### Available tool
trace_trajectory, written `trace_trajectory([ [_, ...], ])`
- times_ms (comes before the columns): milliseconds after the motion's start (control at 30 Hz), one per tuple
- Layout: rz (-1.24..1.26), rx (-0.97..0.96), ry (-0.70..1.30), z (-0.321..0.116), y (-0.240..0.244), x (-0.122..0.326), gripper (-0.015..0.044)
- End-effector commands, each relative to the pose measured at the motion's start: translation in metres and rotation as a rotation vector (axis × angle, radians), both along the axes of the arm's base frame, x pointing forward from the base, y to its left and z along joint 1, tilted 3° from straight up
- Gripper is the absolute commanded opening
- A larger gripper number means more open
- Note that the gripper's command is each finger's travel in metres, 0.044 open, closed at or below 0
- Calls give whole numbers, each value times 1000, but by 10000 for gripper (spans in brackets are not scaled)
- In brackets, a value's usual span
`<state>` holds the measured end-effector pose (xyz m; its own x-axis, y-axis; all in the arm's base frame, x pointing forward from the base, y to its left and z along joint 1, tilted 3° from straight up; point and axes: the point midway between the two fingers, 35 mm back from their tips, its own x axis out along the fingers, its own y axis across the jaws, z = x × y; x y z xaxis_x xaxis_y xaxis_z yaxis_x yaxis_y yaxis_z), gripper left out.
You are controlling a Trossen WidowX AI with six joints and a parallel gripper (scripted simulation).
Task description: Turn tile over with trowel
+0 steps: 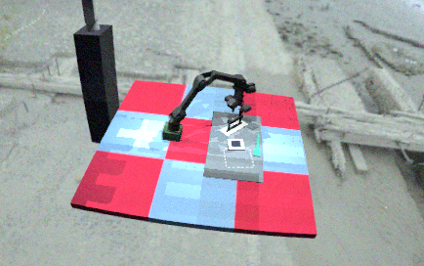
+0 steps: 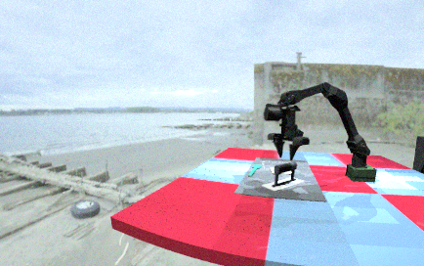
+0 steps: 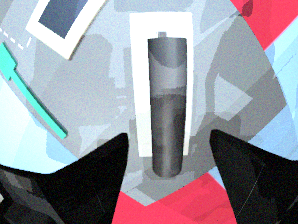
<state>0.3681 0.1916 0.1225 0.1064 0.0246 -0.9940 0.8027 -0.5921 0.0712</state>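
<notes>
The trowel, a white blade under a black bridge handle (image 1: pixel 234 122) (image 2: pixel 285 167) (image 3: pixel 167 110), lies blade down on the far part of the grey mat (image 1: pixel 215 172) (image 2: pixel 309 195) (image 3: pixel 95 65). The tile (image 1: pixel 235 144) (image 3: pixel 64 19), white-edged with a dark blue square facing up, lies flat between the trowel and the dashed outline (image 1: pixel 239 167) (image 3: pixel 20 46); its near edge is close to the outline. My gripper (image 1: pixel 238 109) (image 2: pixel 286 157) (image 3: pixel 170 137) is open and empty above the trowel. In the wrist view its fingers stand on either side of the handle's lower part.
A teal flat tool (image 1: pixel 257 147) (image 2: pixel 254 169) (image 3: pixel 36 104) lies at the mat's side, right of the tile in the top view. The arm's green base (image 1: pixel 172 131) (image 2: pixel 360 173) stands on the red and blue table (image 1: pixel 195 200) (image 2: pixel 220 210). A black pillar (image 1: pixel 97 83) stands beyond the table edge.
</notes>
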Motion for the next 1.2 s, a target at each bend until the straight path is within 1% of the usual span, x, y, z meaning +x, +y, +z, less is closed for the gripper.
trace_trajectory([
  [0,-6,-9,14,-11,-1,0,270],
  [800,-7,-8,11,-46,0,2,270],
  [967,-7,-8,11,-46,0,2,139],
  [1167,-7,-8,11,-46,0,2,130],
])
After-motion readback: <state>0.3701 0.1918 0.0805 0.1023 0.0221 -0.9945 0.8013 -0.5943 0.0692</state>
